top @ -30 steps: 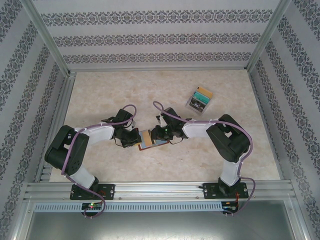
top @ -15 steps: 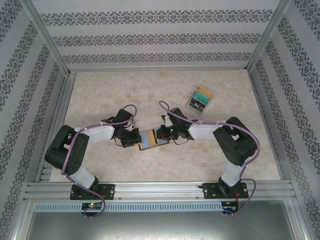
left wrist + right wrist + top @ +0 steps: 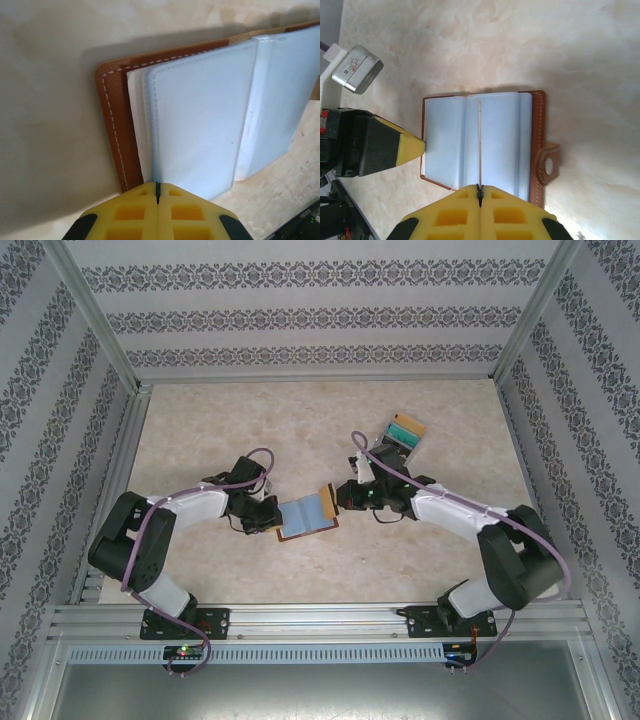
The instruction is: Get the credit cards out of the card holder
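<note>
The brown card holder (image 3: 306, 515) lies open on the table, pale blue-grey pockets up. My left gripper (image 3: 157, 184) is shut on the near edge of one inner pocket leaf, beside the stitched brown cover (image 3: 112, 125). My right gripper (image 3: 339, 498) is shut on a tan credit card (image 3: 326, 495), held above the right end of the holder and clear of its pockets. In the right wrist view that card (image 3: 479, 145) shows edge-on as a thin line above the holder (image 3: 445, 140), running into the shut fingertips of the right gripper (image 3: 479, 189). The holder's snap tab (image 3: 548, 165) sticks out to the side.
A clear plastic box (image 3: 402, 436) with coloured cards stands on the table at the back right, just behind the right arm. Aluminium frame rails (image 3: 300, 618) run along the near edge, and patterned walls close in the table on three sides.
My right gripper has drawn back to the right with the tan card, pulling it out of the holder. The holder now shows bare blue pockets. The left gripper has kept its hold.
</note>
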Tool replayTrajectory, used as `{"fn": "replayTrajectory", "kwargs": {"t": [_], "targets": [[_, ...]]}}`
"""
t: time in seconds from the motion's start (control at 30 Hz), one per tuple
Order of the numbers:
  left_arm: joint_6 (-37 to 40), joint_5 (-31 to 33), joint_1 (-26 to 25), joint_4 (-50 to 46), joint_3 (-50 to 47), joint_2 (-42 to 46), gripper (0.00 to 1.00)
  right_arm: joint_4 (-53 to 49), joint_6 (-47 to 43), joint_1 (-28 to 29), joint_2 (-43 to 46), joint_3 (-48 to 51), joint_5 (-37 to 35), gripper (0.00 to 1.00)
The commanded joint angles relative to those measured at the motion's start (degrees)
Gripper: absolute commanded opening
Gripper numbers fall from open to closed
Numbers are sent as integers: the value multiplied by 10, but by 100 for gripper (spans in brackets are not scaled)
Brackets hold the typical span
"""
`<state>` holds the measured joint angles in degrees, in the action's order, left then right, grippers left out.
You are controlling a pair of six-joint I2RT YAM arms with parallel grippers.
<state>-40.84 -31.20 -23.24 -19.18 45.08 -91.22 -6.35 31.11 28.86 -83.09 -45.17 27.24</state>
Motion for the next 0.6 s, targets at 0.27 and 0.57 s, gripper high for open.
{"fn": "replayTrajectory", "kwargs": {"t": [0.27,0.57], "targets": [[23,0,1,-45,62,36,18,-196,-140,-50,119,-90,-100,0],[36,15,6,-73,109,50,89,-215,-284,-88,170,-117,-198,0]]}}
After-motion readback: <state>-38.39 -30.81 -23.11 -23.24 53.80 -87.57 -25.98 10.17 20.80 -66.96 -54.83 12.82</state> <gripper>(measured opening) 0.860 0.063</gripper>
